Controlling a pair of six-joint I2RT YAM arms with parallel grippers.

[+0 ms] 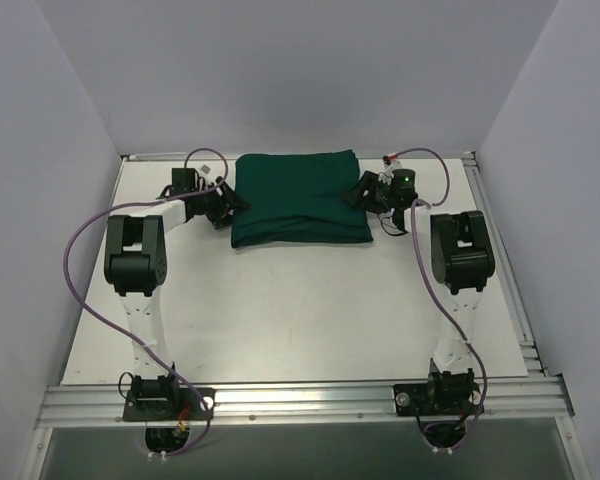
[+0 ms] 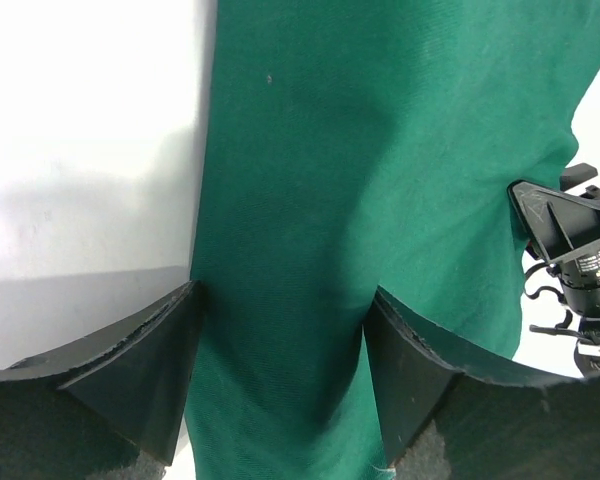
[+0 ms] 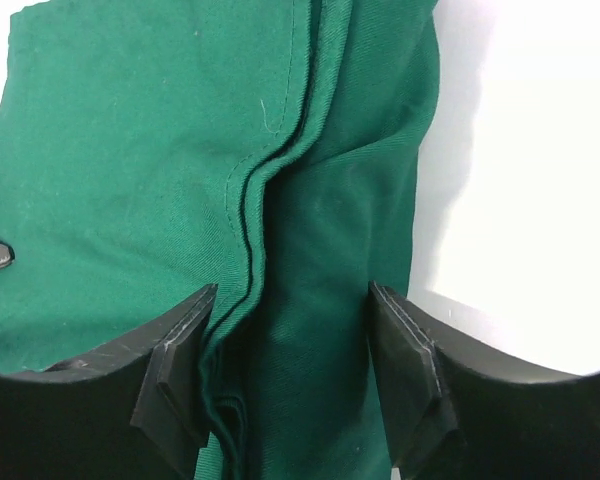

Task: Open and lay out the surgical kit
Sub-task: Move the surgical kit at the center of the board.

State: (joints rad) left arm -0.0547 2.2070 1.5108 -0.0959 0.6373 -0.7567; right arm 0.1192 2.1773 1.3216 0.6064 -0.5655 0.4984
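surgical kit (image 1: pixel 300 197) fully wrapped, nothing laid out; left gripper (image 2: pixel 280 300) and right gripper (image 3: pixel 292 290) each have wrap (image 2: pixel 310 150) edge between parted jaws, can't tell if pinched.

My left end effector (image 2: pixel 280 320) straddles the dark green cloth wrap (image 2: pixel 380 150), with white worktop (image 2: pixel 80 120) left and the right arm's camera (image 2: pixel 592 268) beyond.

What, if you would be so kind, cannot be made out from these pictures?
- Contents of the green cloth wrap: all views, the folded cloth covers them.
- Whether the left claw or right claw is pinching the cloth: wrist views show fabric filling each gap; top view, too small.
- Wrap's full outline: wrist views, cut off by frame edges.
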